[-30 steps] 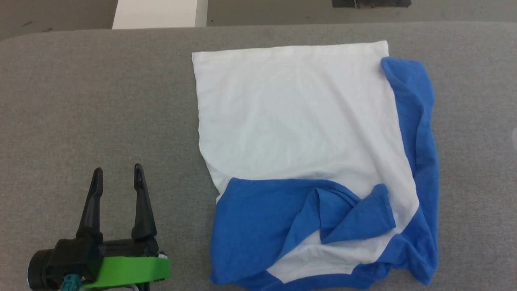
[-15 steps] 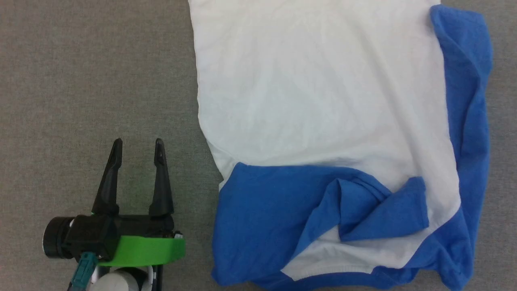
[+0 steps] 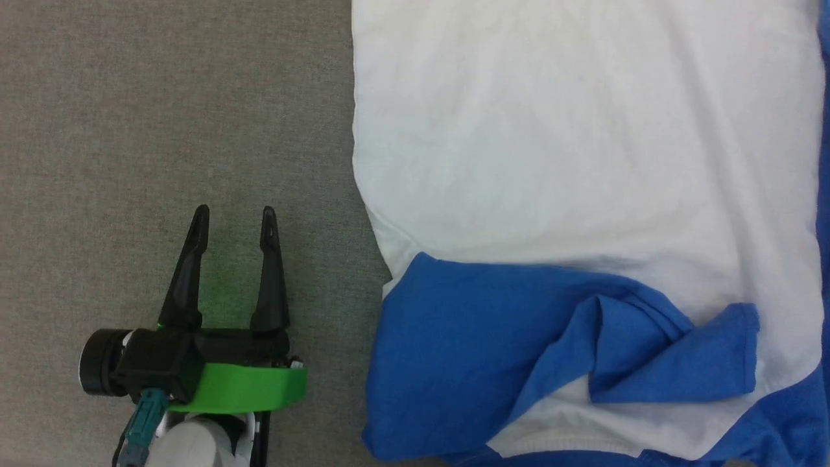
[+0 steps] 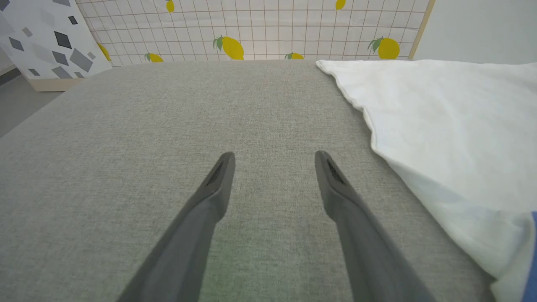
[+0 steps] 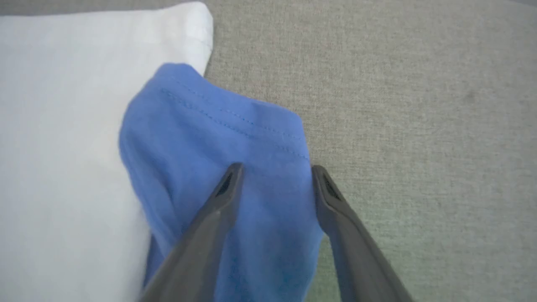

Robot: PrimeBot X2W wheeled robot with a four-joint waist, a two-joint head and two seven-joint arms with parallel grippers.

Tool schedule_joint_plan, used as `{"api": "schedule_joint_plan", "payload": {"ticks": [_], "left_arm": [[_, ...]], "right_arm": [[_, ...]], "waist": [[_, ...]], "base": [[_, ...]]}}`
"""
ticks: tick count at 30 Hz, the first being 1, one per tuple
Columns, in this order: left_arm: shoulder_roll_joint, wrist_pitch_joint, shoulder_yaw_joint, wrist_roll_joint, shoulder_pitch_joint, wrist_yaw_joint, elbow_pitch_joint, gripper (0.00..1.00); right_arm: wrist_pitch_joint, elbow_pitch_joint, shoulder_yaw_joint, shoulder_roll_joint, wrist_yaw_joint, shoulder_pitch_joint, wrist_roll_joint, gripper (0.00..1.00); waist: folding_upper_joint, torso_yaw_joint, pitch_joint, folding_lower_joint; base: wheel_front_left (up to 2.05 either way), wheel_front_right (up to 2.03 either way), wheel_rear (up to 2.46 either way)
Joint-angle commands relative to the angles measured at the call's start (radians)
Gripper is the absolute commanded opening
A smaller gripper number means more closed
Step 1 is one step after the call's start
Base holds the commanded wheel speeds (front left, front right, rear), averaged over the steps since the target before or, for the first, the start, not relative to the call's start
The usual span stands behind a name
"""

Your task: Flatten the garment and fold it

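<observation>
The garment [image 3: 583, 143] lies spread on the grey padded surface, white body uppermost, with a bright blue sleeve [image 3: 493, 337] folded and crumpled across its near part. My left gripper [image 3: 235, 214] is open above bare surface to the left of the garment, apart from its edge. In the left wrist view, the left gripper [image 4: 275, 155] has nothing between its fingers, and the garment's white edge [image 4: 453, 126] runs along the right. My right gripper [image 5: 277, 167] stands open, its fingers astride the cuff end of a blue sleeve [image 5: 201, 138] beside the white body [image 5: 63, 126].
The grey surface [image 3: 162, 97] stretches wide to the left of the garment. Beyond its far edge stand a lemon-patterned grid panel [image 4: 260, 25] and a white panel with grey shapes [image 4: 46, 42]. Bare surface [image 5: 419, 105] lies to the right of the right gripper.
The head camera has moved in closer and shifted, so the garment looks larger and runs off the right edge. The garment's folds look the same. The left gripper stays open.
</observation>
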State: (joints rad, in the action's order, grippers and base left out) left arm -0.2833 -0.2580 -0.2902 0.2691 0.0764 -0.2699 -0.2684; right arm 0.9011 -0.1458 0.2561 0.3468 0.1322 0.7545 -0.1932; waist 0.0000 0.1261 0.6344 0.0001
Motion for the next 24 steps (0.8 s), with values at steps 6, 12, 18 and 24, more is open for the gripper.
{"api": "schedule_joint_plan", "payload": {"ticks": [6, 12, 18, 24], "left_arm": [[0.0, -0.004, 0.015, -0.013, 0.024, 0.009, 0.014, 1.0], [-0.014, -0.004, 0.034, -0.013, 0.001, 0.008, 0.022, 1.0], [-0.03, 0.0, 0.054, 0.002, -0.055, -0.002, 0.023, 1.0], [-0.042, 0.01, 0.069, 0.02, -0.125, -0.017, 0.014, 1.0]], "right_arm": [[-0.065, -0.034, 0.044, -0.043, -0.002, -0.025, 0.034, 0.0], [-0.176, -0.051, 0.125, -0.046, -0.002, -0.02, 0.059, 0.0], [-0.215, -0.052, 0.24, -0.024, -0.002, -0.065, 0.069, 0.0], [-0.199, -0.006, 0.371, 0.017, -0.002, -0.179, 0.07, 0.0]], "waist": [[0.0, -0.01, -0.014, -0.0001], [0.0, -0.055, -0.105, -0.0001], [0.0, -0.102, -0.23, -0.0001], [0.0, -0.133, -0.335, -0.0001]], "base": [[0.0, 0.0, 0.0], [0.0, 0.0, 0.0], [0.0, 0.0, 0.0], [0.0, 0.0, 0.0]]}}
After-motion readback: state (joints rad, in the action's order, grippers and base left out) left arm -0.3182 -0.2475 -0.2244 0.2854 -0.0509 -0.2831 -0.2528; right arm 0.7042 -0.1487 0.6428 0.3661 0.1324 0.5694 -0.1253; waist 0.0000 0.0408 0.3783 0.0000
